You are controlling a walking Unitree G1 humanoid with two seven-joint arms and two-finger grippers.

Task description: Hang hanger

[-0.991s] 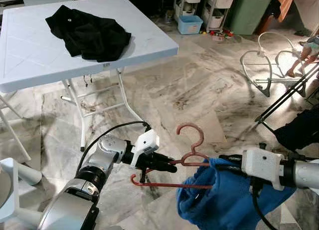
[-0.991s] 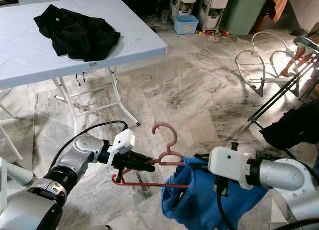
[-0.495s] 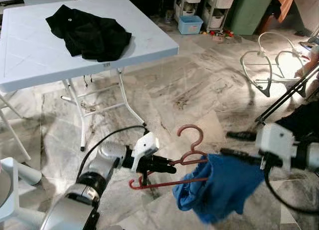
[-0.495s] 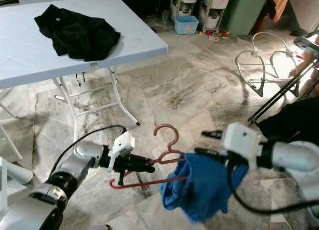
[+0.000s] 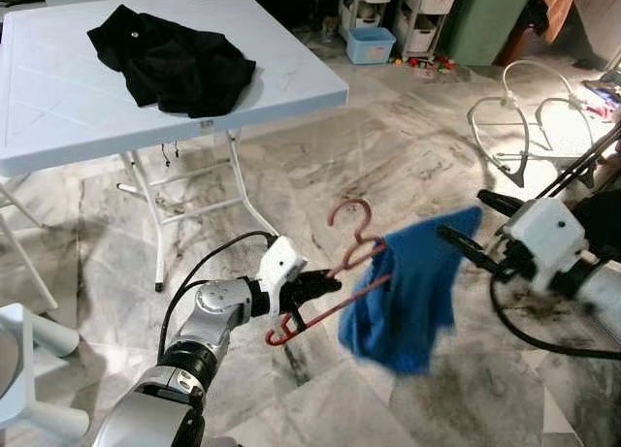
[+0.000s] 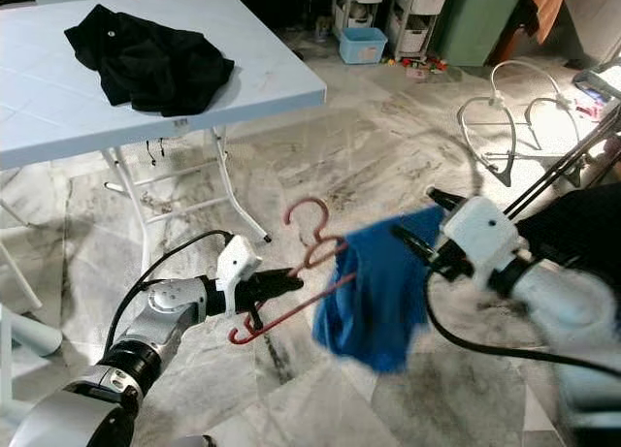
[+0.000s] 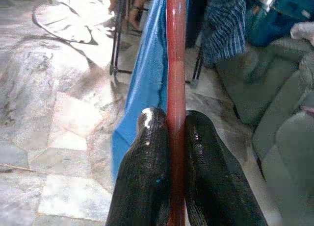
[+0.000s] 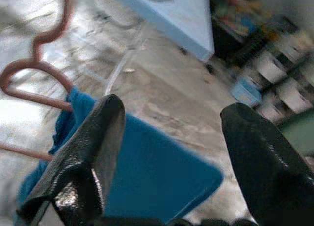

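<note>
Well, the left gripper point(image 5: 325, 284) was clamped tight on the red plastic hanger point(image 5: 342, 271), both black fingers point(image 7: 147, 177) pinching one of its red bars, and the hanger hung tilted in mid-air over the marble floor point(image 5: 388, 166), hook end up. A blue cloth point(image 5: 412, 277) was draped over the hanger's far side, trailing down beside it. Off to the right, the right gripper point(image 5: 469, 236) had its fingers spread wide and gripped nothing, its tips right at the cloth's upper edge; whether they touched it, hard to call. To do this well, I'd have said the left needed to keep that pinch firm and level the bar out, because a tilted hanger invites the cloth to slide off. The right would have done best to steady the cloth without snagging it. A black rack frame point(image 5: 568, 180) stood at the right edge, likely the rail to aim the hook at. Back on the white folding table point(image 5: 58, 108) lay a black garment point(image 5: 175, 64), well apart from all this.
</note>
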